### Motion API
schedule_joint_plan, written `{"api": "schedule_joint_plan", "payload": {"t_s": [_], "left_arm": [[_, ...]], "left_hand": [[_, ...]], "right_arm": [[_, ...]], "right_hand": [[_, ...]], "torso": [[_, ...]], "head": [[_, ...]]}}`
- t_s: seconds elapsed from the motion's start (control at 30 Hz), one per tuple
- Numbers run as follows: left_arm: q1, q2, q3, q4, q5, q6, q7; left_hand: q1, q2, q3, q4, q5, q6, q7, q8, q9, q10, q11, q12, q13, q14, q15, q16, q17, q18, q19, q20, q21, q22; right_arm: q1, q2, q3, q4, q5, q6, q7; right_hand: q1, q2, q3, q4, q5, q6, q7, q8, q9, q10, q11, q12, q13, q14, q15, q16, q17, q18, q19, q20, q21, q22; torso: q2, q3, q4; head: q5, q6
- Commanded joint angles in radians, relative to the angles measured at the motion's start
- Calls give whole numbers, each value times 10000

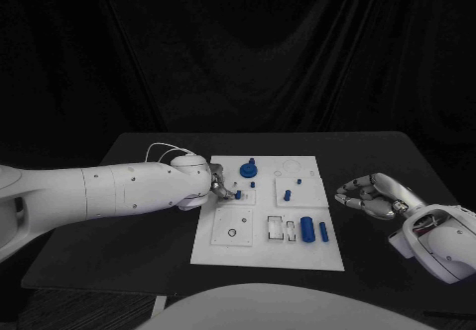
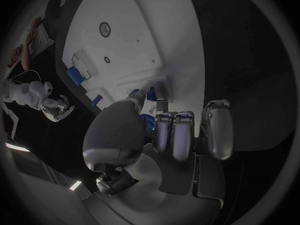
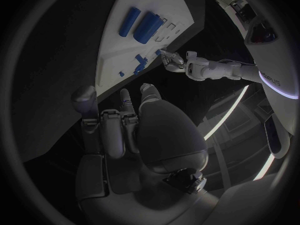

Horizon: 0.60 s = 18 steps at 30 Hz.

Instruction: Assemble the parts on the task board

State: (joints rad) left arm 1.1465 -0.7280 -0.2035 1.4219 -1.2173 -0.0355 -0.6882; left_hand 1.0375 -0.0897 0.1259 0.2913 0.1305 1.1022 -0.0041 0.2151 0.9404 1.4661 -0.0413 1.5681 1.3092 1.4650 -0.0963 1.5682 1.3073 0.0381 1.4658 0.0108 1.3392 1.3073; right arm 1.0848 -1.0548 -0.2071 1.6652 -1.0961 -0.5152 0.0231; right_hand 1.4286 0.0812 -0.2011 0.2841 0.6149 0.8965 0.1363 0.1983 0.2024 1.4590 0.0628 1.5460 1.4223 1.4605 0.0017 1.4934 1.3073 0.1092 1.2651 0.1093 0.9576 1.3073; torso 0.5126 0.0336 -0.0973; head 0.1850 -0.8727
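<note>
The white task board [image 1: 223, 251] lies mid-table. My left hand [image 1: 220, 187] hovers low over its left middle, fingers curled, thumb and a fingertip [image 2: 150, 93] down at the board by a small blue part [image 1: 239, 195]; whether they pinch it I cannot tell. A large round blue part [image 1: 248, 168] stands just beyond that hand, and small blue pegs [image 1: 287, 195] stand to its right. A blue cylinder [image 1: 307, 229] and a thin blue bar [image 1: 325, 232] lie near the board's front right. My right hand [image 1: 375, 196] hovers off the board's right edge, fingers curled in on nothing.
Open cut-outs, one with a ring [image 1: 231, 232] and one rectangular slot [image 1: 280, 229], sit in the board's front half. The left forearm [image 1: 109, 192] crosses the table's left side. Bare black table [image 1: 377, 155] surrounds the board.
</note>
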Motion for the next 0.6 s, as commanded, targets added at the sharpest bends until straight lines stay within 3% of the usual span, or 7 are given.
{"api": "schedule_joint_plan", "payload": {"t_s": [0.03,0.17,0.3,0.43,0.6], "left_arm": [[-119,-30,-100,-23,-183,453,-315],[-118,-54,-99,-6,-285,425,-307],[-115,-92,-98,38,-381,417,-283],[-101,-152,-96,111,-423,300,-111],[-51,-191,-94,186,-424,235,115]], "left_hand": [[46,188,-437,0,-17,-537,256,810,768,1047,-67,27,2616,1058,-33,26,2635,64,461,25,30,2046],[96,329,-964,9,129,-961,210,1599,1873,1047,-123,27,2616,1058,-64,26,2635,60,470,-11,34,2049],[289,383,-1102,-1,272,-1064,181,1844,2207,1047,-134,27,2616,1058,-77,26,2635,63,470,-25,26,2048],[770,449,-1311,-2,569,-1145,89,2500,2967,1047,-202,27,2616,1058,-132,26,2635,59,483,-73,52,2055],[961,411,-1498,3,555,-1212,46,2890,3422,1047,-250,27,2616,1058,-172,26,2635,45,508,-107,116,2072]], "right_arm": [[-25,8,4,9,-18,-39,-112],[-28,23,4,0,-18,-15,-116],[-32,41,4,-12,-18,8,-124],[-37,62,4,-28,-18,33,-147],[-41,88,4,-42,-18,71,-182]], "right_hand": [[98,6,59,8,42,-30,23,3,-9,670,0,-32,1107,503,-19,-30,1639,158,-47,-10,-72,973],[98,6,59,8,41,-30,23,3,-9,669,0,-33,1106,498,-19,-37,1630,162,-56,-10,-89,968],[98,5,60,8,42,-31,24,3,-9,656,0,-41,1095,492,-19,-45,1621,163,-61,-9,-99,966],[98,4,61,8,42,-31,24,3,-10,651,1,-44,1091,489,-18,-48,1617,167,-72,-9,-119,960],[98,5,62,9,42,-30,24,4,-10,633,1,-55,1076,481,-17,-57,1605,173,-87,-9,-149,953]], "torso": [[9,1,3],[7,0,4],[2,-2,3],[0,-4,4],[-7,-5,5]], "head": [[6,1],[6,1],[19,1],[17,1],[37,1]]}}
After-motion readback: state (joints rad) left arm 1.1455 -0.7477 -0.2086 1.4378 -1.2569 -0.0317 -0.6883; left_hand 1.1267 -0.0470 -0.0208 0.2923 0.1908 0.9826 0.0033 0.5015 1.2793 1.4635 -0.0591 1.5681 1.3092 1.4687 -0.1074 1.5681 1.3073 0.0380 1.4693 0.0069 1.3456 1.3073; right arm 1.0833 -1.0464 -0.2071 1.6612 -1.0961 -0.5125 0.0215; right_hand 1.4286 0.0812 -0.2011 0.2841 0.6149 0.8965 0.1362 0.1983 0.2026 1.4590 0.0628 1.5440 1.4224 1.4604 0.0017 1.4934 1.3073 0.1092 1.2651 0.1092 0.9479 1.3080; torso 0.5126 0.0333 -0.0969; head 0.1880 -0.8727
